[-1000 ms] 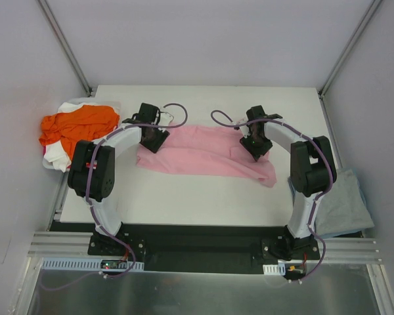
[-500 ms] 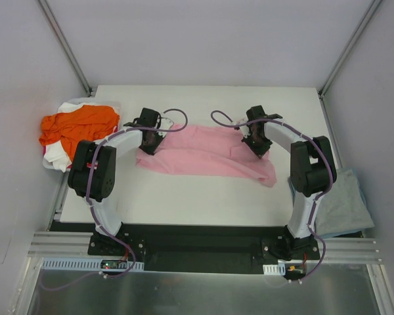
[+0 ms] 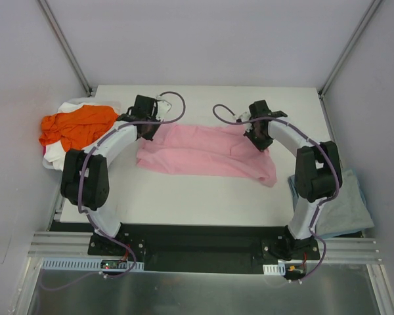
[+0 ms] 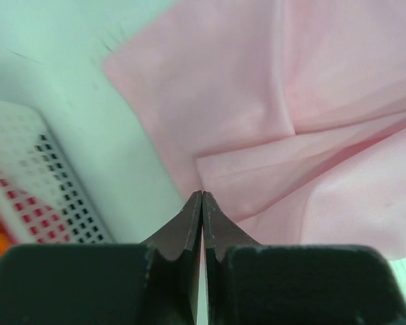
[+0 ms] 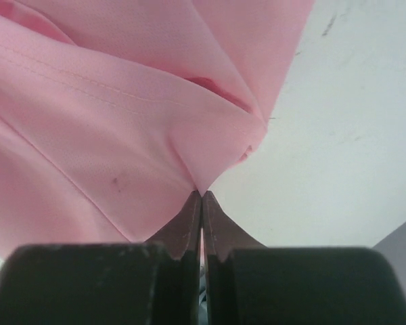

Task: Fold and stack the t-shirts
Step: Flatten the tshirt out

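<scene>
Near edge: the arm bases sit here. The grey-blue t-shirt (image 3: 345, 203) lies at the near right and droops past the corner of the surface (image 3: 184, 197). The right arm's elbow hangs just beside it, so a wide sweep back could snag it and drag it off.

Between the bases and the cloth is a bare strip of surface, which looks like the best room for a fold towards the robot.

Middle: the pink t-shirt (image 3: 207, 151) lies spread crosswise and rumpled, with creases running along it.

- Left gripper (image 4: 201, 198): fingers pressed together, pinching a thin fold near the shirt's far left corner.
- Right gripper (image 5: 201, 196): likewise pinched on a small peak of cloth at the far right edge.

Risks, as I judge them:
- Both bites are shallow, at the very fingertips. A quick lift or uneven pull could slip the cloth out.
- Only one layer may be caught, which would leave the underside behind and skew the fold.
- Arms pulling apart would stretch the shirt rather than lift it.

Left side: a white perforated basket (image 4: 47, 183) with the orange t-shirt (image 3: 75, 125) heaped on it sits close to the left gripper. There is little room that way.

Far: a bare band of surface, then the walls. The far corners are tight.
</scene>
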Robot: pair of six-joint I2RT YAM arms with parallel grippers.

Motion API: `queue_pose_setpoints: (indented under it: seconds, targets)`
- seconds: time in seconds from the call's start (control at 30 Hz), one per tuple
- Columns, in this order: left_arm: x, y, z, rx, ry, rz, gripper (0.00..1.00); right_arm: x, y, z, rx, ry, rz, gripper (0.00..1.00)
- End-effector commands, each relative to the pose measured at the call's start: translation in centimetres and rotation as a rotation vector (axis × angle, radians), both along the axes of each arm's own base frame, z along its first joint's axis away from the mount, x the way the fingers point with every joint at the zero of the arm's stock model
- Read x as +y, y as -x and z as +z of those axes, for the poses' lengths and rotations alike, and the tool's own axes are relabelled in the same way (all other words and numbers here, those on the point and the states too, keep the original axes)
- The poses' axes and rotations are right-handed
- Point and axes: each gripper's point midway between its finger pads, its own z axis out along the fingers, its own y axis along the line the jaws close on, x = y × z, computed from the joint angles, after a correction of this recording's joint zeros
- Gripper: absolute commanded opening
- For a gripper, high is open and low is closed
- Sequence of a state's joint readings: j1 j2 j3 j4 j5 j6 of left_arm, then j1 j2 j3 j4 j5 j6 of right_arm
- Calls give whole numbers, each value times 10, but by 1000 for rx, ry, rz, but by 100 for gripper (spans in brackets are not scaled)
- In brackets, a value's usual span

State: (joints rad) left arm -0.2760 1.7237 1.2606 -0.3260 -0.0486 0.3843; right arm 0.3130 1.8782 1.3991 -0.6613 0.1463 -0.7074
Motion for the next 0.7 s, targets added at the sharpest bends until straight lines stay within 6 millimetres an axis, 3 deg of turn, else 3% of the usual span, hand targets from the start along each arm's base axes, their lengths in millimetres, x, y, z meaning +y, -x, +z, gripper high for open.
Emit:
queue_pose_setpoints:
  seconds: [0.0, 0.1, 0.37, 0.57, 0.67]
  targets:
    - [-3, -16, 81, -201, 34, 8, 0, 1, -13, 62, -161, -30, -18, 1]
    - [-3, -13, 93, -226, 43, 2, 0, 3, -8, 74, -184, -54, -23, 1]
    - [1, 5, 57, -142, 11, -4, 0, 4, -7, 71, -204, -65, -34, 1]
    - [1, 9, 50, -124, 13, -6, 0, 5, 8, 76, -187, -68, -23, 1]
    - [1, 7, 52, -132, 12, -10, 0, 6, 28, 82, -174, -75, -7, 1]
